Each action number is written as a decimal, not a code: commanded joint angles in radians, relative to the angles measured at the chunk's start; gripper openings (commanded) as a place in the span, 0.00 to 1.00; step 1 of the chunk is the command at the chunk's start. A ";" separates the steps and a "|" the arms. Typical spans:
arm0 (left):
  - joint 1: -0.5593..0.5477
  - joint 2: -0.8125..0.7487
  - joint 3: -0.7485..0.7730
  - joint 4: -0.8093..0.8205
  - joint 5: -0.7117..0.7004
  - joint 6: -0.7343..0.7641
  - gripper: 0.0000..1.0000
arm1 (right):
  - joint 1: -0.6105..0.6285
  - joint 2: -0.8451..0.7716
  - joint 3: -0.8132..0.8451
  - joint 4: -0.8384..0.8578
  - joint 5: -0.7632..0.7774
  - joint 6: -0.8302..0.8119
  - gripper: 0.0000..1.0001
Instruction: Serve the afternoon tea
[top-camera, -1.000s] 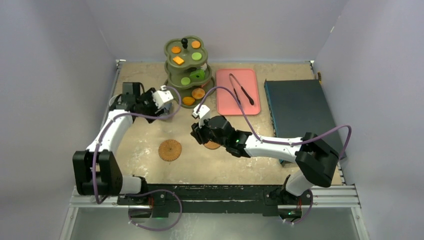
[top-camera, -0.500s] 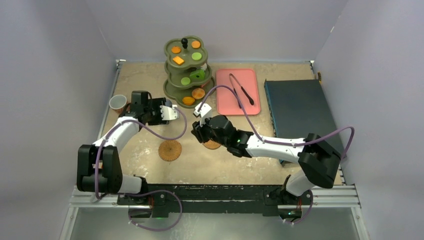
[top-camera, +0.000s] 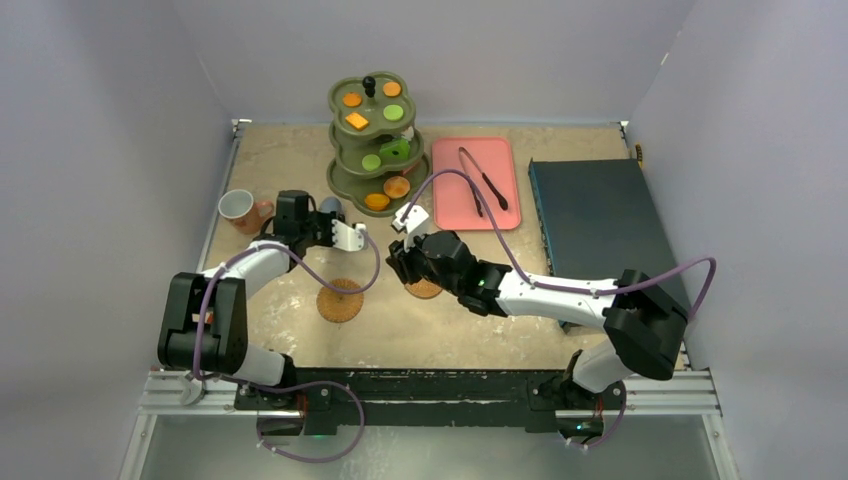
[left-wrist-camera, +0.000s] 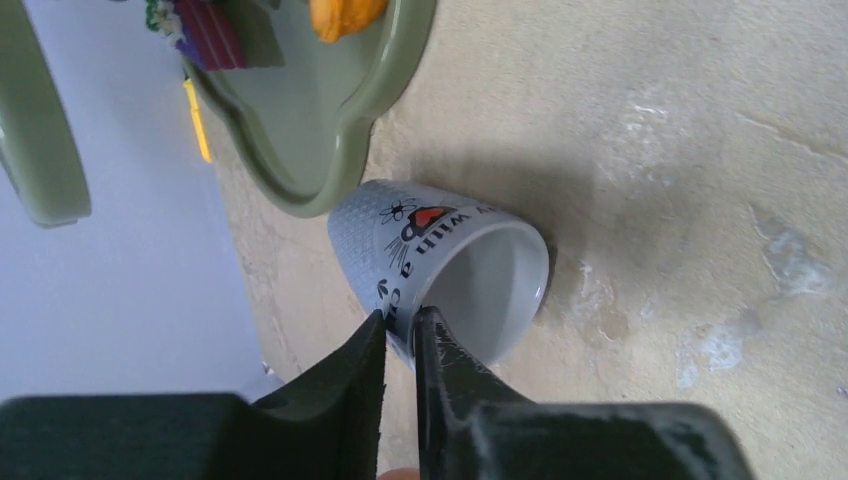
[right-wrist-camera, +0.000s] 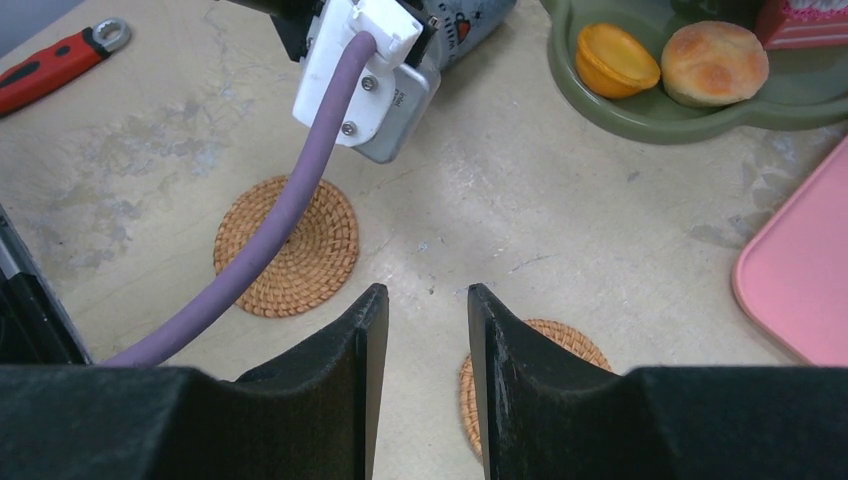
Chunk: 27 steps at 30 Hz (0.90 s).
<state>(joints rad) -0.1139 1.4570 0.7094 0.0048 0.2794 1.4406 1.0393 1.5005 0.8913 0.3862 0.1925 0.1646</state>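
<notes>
My left gripper (left-wrist-camera: 400, 325) is shut on the rim of the grey-blue cup (left-wrist-camera: 440, 270), one finger inside the mouth and one outside. The cup (top-camera: 331, 208) sits just beside the bottom tier of the olive stand (top-camera: 375, 130), which carries orange and green pastries. The terracotta cup (top-camera: 238, 207) stands alone at the far left. My right gripper (right-wrist-camera: 420, 300) hangs open and empty above the table between two brown coasters (right-wrist-camera: 287, 246) (right-wrist-camera: 545, 345), the right one partly hidden by a finger. Seen from above, the right gripper (top-camera: 405, 262) is near the coaster (top-camera: 424, 289).
A pink tray (top-camera: 476, 183) with black tongs (top-camera: 483, 178) lies right of the stand. A dark blue box (top-camera: 600, 225) fills the right side. A red-handled tool (right-wrist-camera: 55, 65) lies at the left. The left arm's purple cable (right-wrist-camera: 260, 250) crosses over the left coaster.
The left arm lowered and turned its gripper beside the stand, and its jaws closed on the grey-blue cup's rim. The right arm barely moved.
</notes>
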 joint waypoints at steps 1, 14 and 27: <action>-0.014 -0.009 -0.017 0.056 -0.012 -0.021 0.09 | -0.007 -0.042 0.000 -0.003 0.025 0.009 0.38; -0.030 -0.085 0.095 -0.131 -0.010 -0.219 0.00 | -0.009 -0.069 0.000 -0.019 0.026 0.010 0.37; -0.042 0.017 0.445 -0.699 0.181 -0.350 0.00 | -0.010 -0.093 -0.016 -0.026 0.028 0.014 0.36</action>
<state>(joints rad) -0.1398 1.4437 1.0611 -0.5003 0.3603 1.1355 1.0336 1.4456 0.8913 0.3492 0.1963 0.1654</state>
